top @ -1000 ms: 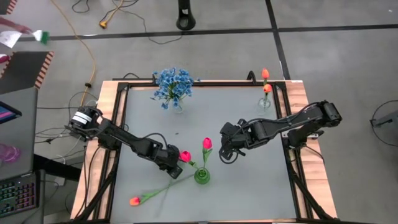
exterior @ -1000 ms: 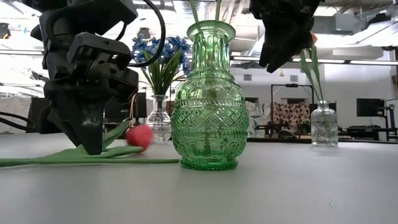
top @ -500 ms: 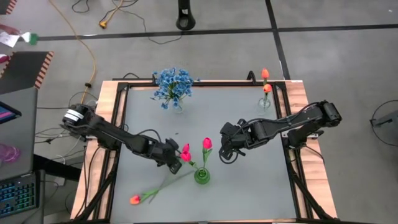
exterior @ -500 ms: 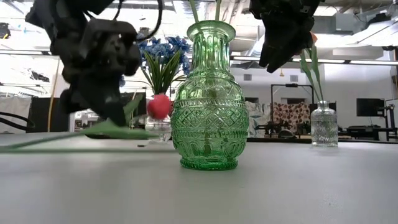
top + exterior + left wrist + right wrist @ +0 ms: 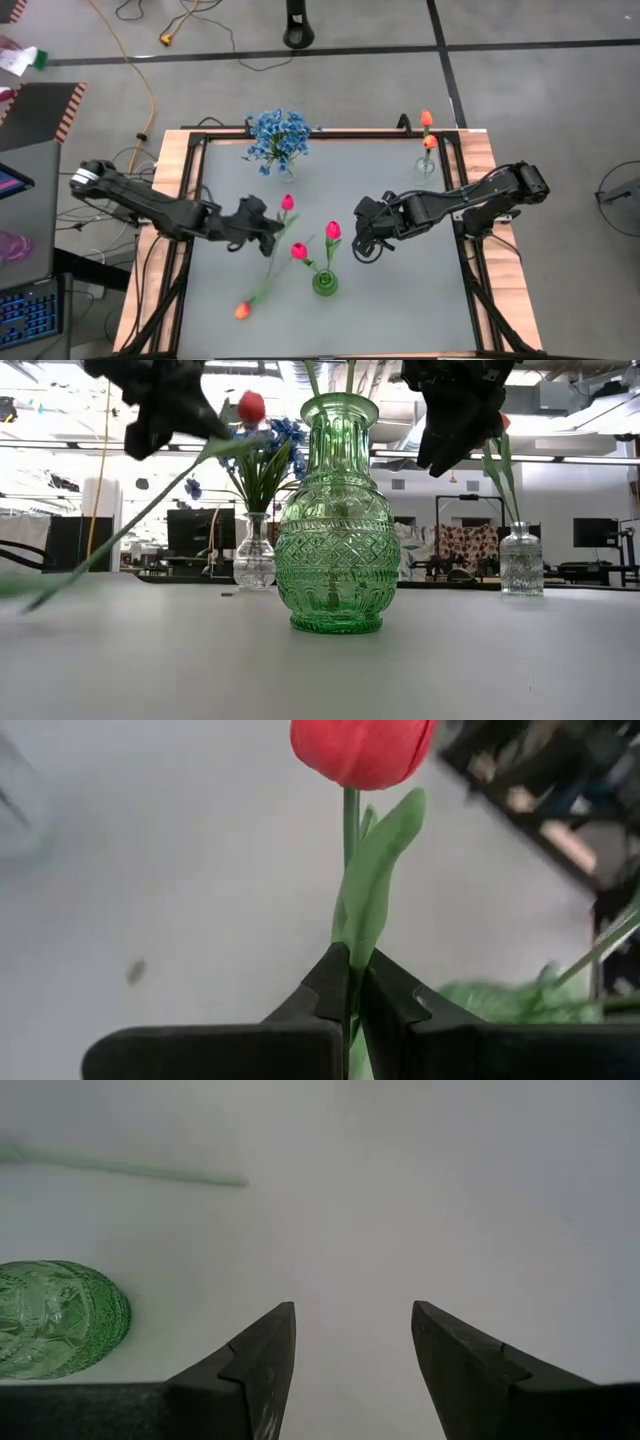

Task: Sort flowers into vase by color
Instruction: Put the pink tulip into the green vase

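Note:
My left gripper [image 5: 273, 232] is shut on a pink-red tulip [image 5: 287, 203], held up left of the green glass vase [image 5: 324, 283]. Two pink-red tulips [image 5: 333, 231] stand in that vase. In the low view the held blossom [image 5: 251, 406] is about level with the vase's mouth [image 5: 340, 405]. An orange tulip [image 5: 241, 310] lies near the front left. My right gripper [image 5: 366, 246] hangs open to the right of the green vase, with nothing between its fingers [image 5: 262, 1355]. My left gripper pinches the tulip's stem [image 5: 349, 965] between its two fingers, a short way below the blossom, where a leaf [image 5: 375, 870] springs from it. The fingers come slanting down from the table's left and lie across the stem. The flower is tilted, blossom up, and its long stem [image 5: 120, 525] slants down toward the near left.
A clear vase of blue flowers [image 5: 278, 140] stands at the far edge. A small clear vase with orange tulips [image 5: 428, 145] stands at the far right corner. Bare grey tabletop [image 5: 400, 310] lies at the near right.
My left gripper has risen and gone toward the table's far edge, tipping upward, with the tulip in its hold. The blossom has gone from just above the table to the height of the vase's mouth, and the stem trails below. The orange tulip has shifted slightly rightward.

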`<state>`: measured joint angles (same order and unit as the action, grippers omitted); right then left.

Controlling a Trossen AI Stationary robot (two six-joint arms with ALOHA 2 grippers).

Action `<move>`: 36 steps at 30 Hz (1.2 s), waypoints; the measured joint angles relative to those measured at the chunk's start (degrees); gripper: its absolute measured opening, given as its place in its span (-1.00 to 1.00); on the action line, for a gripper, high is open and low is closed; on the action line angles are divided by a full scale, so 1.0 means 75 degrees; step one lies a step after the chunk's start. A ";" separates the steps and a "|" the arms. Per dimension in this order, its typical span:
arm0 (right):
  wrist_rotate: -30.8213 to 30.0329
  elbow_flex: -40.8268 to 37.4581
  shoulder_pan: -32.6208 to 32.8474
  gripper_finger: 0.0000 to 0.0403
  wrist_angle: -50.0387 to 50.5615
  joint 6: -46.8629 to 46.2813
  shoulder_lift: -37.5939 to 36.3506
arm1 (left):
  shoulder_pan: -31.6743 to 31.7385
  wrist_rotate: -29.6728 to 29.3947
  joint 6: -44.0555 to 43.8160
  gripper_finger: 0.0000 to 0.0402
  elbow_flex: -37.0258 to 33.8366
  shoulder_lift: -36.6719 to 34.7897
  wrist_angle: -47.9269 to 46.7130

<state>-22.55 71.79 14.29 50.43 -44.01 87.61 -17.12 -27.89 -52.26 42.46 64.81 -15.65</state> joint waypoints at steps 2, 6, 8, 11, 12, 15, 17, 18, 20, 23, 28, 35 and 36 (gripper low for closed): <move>0.0000 0.0000 0.0000 0.13 -0.0003 0.0000 0.0000 | -0.0005 -0.0299 0.0287 -1.00 0.0008 -0.0384 0.0016; 0.0000 0.0000 0.0000 0.13 0.0000 0.0000 0.0000 | -0.0040 -0.0640 0.0993 -1.00 0.0008 -0.0982 0.0254; -0.0001 0.0000 0.0000 0.13 -0.0001 0.0000 0.0000 | -0.0063 -0.0701 0.1496 -1.00 0.0010 -0.1201 0.0737; 0.0000 0.0000 0.0000 0.13 -0.0003 0.0000 0.0000 | -0.0076 -0.0619 0.2372 -1.00 0.0011 -0.1455 0.1530; 0.0000 0.0000 0.0000 0.13 -0.0003 0.0000 0.0000 | -0.0076 -0.0551 0.2658 -1.00 0.0011 -0.1530 0.1820; 0.0000 0.0000 0.0000 0.13 -0.0003 0.0000 0.0000 | -0.0076 -0.0247 0.3377 -1.00 0.0011 -0.1764 0.2553; 0.0000 0.0000 0.0000 0.13 -0.0001 0.0000 0.0000 | -0.0076 0.0091 0.3585 -1.00 0.0011 -0.1918 0.2878; 0.0000 0.0000 0.0002 0.13 -0.0003 0.0000 0.0000 | -0.0076 0.0287 0.3626 -1.00 0.0011 -0.1993 0.3014; 0.0000 0.0000 0.0000 0.13 -0.0006 0.0000 0.0000 | -0.0076 0.0671 0.3650 -1.00 0.0011 -0.2128 0.3183; 0.0000 0.0000 0.0000 0.13 -0.0008 0.0000 0.0000 | -0.0076 0.1294 0.3654 -1.00 0.0011 -0.2231 0.3392; 0.0000 0.0000 0.0000 0.13 -0.0012 0.0000 0.0000 | -0.0242 0.2446 0.3986 -1.00 0.0014 -0.2005 0.4208; 0.0000 0.0000 0.0000 0.13 -0.0015 0.0000 0.0000 | -0.0771 0.3329 0.5159 -1.00 0.0017 -0.1277 0.5853; 0.0000 0.0000 0.0000 0.13 -0.0015 0.0000 0.0000 | -0.0839 0.3398 0.5415 -1.00 0.0017 -0.1161 0.6041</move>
<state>-22.55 71.79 14.28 50.33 -44.01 87.61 -23.42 -2.40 -11.65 42.59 56.11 29.66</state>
